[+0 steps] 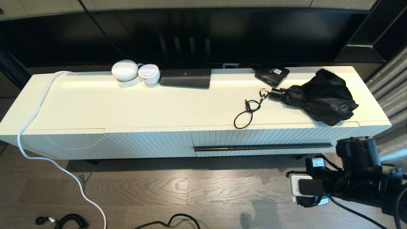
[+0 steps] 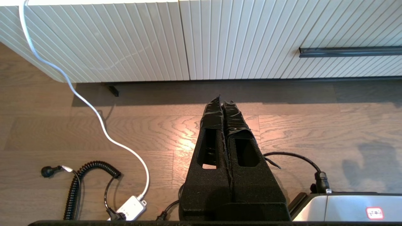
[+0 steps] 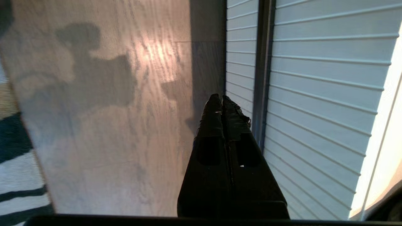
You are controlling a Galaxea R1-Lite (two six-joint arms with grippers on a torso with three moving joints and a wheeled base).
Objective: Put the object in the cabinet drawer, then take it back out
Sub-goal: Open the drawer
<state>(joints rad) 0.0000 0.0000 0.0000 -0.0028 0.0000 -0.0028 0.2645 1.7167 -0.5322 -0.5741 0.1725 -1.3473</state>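
From the head camera, a long white cabinet [image 1: 95,105] is seen across the middle, and the cabinet drawer [image 1: 264,140] is found at about 4 o'clock from the middle of the picture, pushed fully in, with its long black handle [image 1: 263,147] running across the ribbed front. On the cabinet top above the drawer, a folded black umbrella [image 1: 321,97] is seen lying at about 2 o'clock, with a thin black cord [image 1: 248,111] looped just beside it. Two round white gadgets [image 1: 135,72] are placed at 11 o'clock, a flat dark stand [image 1: 186,78] sits near 12 o'clock, and a small black box [image 1: 272,74] is set near 1 o'clock. A white cable [image 1: 35,127] is draped down to the wooden floor [image 1: 178,190] at 9 o'clock. The right arm [image 1: 349,178] is seen at 4 o'clock, low in front of the drawer's right end. From the left wrist camera, the left gripper [image 2: 222,100] is seen over the floor with its jaws pressed together and nothing held; the ribbed cabinet front is well apart from it. From the right wrist camera, the right gripper [image 3: 221,98] is seen with its jaws pressed together and nothing held, its tips near the drawer's handle [image 3: 262,62] but not touching it.
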